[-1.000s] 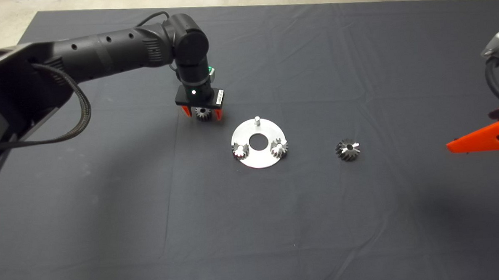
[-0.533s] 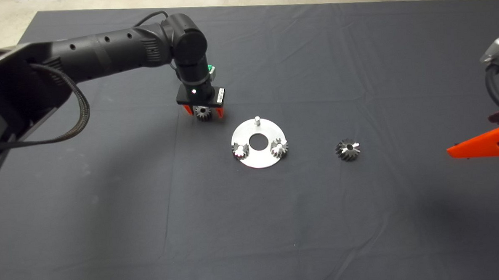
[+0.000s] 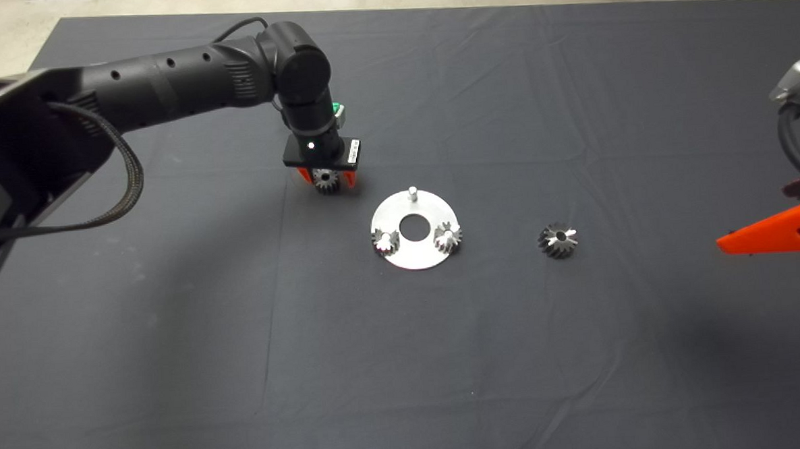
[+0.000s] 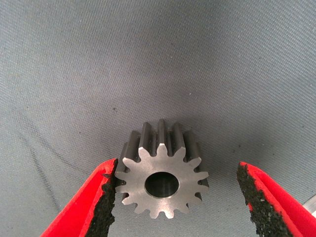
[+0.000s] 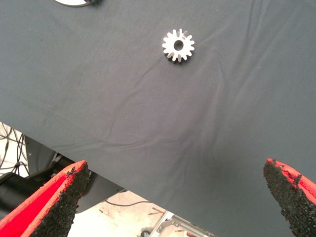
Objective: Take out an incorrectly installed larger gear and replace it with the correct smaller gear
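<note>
The smaller gear (image 3: 326,181) lies flat on the mat, up and left of the round silver plate (image 3: 415,259). My left gripper (image 3: 328,180) points straight down around it. In the left wrist view the smaller gear (image 4: 162,177) sits between the fingers: one pad (image 4: 106,195) touches its teeth and the other pad (image 4: 253,197) stands off it, so the gripper is open. The larger gear (image 3: 557,240) lies on the mat to the right of the plate, and the right wrist view shows it as well (image 5: 178,45). My right gripper (image 3: 767,215) waits open at the right edge.
The plate carries a bare upright pin (image 3: 411,193) at its far side and two small gears (image 3: 385,241) (image 3: 447,237) on pins at its near side, around a round centre hole. The mat's edge and the floor with cables (image 5: 15,143) show in the right wrist view.
The left gripper's fingers have drawn in closer around the smaller gear. The right gripper sank slightly at the right edge. The gears and plate stayed put.
</note>
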